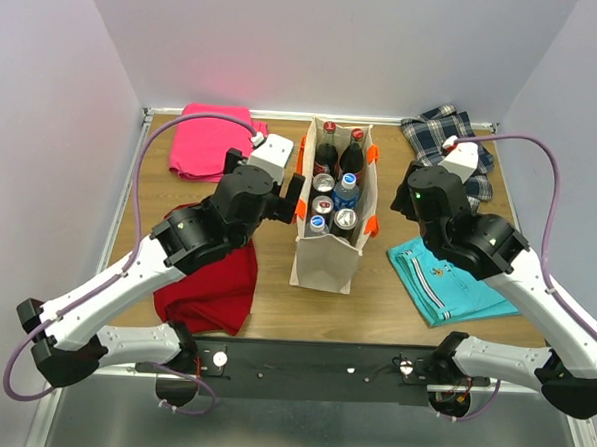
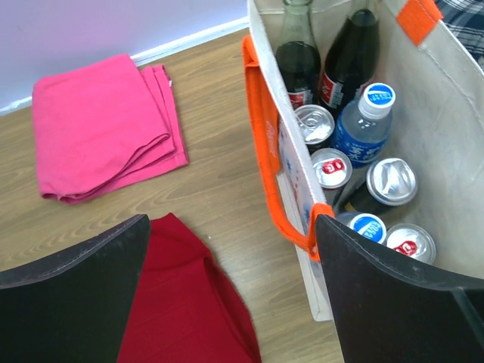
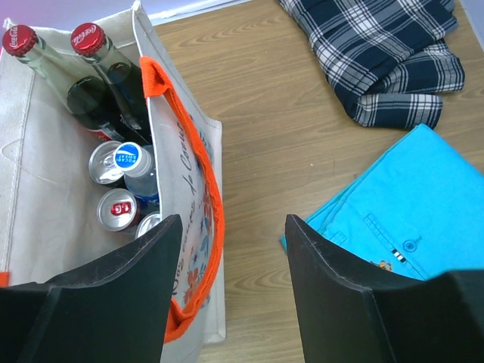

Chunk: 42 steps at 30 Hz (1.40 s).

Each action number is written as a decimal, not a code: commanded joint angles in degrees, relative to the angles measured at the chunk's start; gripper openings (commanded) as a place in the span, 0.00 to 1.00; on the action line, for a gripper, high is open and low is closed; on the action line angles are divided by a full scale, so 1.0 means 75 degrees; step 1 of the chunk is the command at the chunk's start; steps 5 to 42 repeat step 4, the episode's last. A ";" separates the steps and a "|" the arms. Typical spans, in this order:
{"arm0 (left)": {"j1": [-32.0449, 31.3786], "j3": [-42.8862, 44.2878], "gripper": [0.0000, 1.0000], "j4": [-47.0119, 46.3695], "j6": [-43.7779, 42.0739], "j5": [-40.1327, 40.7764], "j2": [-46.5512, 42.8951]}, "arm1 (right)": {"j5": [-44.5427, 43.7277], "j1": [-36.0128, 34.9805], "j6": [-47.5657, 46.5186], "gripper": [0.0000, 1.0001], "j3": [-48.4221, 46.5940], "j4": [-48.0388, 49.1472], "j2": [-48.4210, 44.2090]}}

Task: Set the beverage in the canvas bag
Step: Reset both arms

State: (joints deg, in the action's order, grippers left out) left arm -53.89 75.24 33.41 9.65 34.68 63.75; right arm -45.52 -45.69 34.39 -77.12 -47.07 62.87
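Observation:
The cream canvas bag (image 1: 324, 267) with orange handles stands upright at the table's middle. It also shows in the left wrist view (image 2: 442, 98) and the right wrist view (image 3: 30, 174). Inside are two cola bottles (image 1: 340, 152), two blue-capped bottles and several cans (image 2: 331, 168). My left gripper (image 2: 231, 261) is open and empty, hovering beside the bag's left wall, one finger over the rim. My right gripper (image 3: 231, 265) is open and empty beside the bag's right wall.
A pink cloth (image 1: 215, 141) lies at the back left, a red cloth (image 1: 215, 289) at the front left. A plaid cloth (image 1: 453, 137) lies at the back right, a turquoise cloth (image 1: 446, 281) at the front right.

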 commanded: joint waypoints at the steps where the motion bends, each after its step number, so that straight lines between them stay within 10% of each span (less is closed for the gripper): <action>1: 0.0165 -0.0188 0.99 -0.0306 0.0049 -0.0065 -0.0191 | 0.0092 -0.0025 -0.0039 0.66 0.0064 0.0182 -0.0109; 42: 0.0177 -0.0212 0.99 -0.0306 -0.0009 -0.0123 -0.0214 | 0.0139 -0.0025 -0.0015 0.66 0.0088 0.0206 -0.0121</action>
